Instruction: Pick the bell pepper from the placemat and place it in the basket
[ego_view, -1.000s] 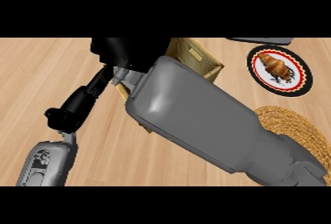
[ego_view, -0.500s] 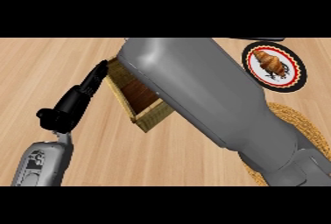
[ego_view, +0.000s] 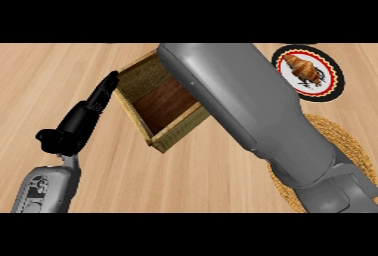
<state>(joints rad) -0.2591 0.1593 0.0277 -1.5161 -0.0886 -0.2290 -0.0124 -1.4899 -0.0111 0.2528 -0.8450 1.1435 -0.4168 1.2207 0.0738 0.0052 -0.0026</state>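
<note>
The bell pepper is not visible; whether the hidden right hand carries it cannot be told. The basket lies just right of the left hand, whose fingers are straight against its rim. The placemat lies farther right, under the right forearm. A good placement likely means releasing above the basket's middle.

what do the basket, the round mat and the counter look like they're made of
Basket: looks like pale wooden plank walls around a dark wood-grain floor. Round mat: seems coiled straw or rope, with concentric ridges. Counter: light matte wood, with plank lines and grain showing.
</note>
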